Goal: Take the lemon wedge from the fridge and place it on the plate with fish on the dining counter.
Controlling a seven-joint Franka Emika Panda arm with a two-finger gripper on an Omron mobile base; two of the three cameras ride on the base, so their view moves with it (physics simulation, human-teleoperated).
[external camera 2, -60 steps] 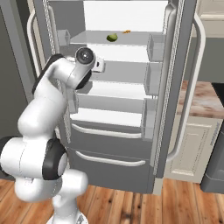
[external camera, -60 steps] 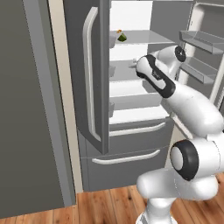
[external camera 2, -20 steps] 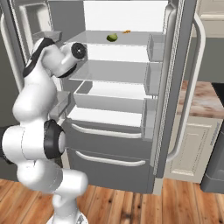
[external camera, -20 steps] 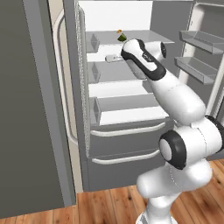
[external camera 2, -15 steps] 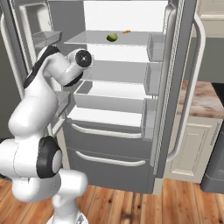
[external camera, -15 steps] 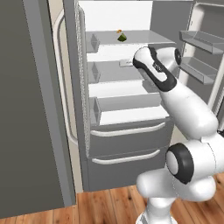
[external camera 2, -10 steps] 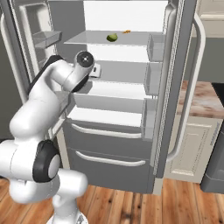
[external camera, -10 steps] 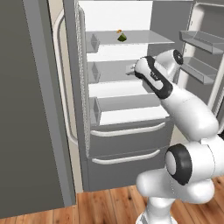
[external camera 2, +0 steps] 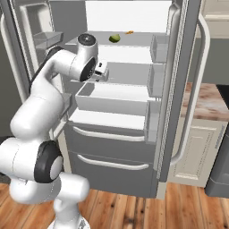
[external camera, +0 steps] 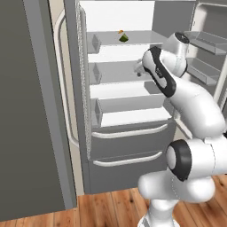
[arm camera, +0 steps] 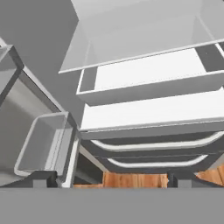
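Two dark fingertips sit well apart in the hand view: claw open, empty, facing down at the drawers. It hangs in front of the fridge at middle-shelf level. Lemon wedge lies on the top shelf above. Risk: rising blind, wrist clips that shelf edge or nudges the wedge backward

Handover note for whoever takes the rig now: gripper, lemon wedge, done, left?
Gripper: at the fridge's middle shelf, empty; the base views don't settle whether it is open.
Lemon wedge: on the top shelf, above the gripper, untouched. A small orange bit lies beside it.
Done: both fridge doors open.
Left: raise the hand to the top shelf, grasp the wedge, carry it to the plate with fish.
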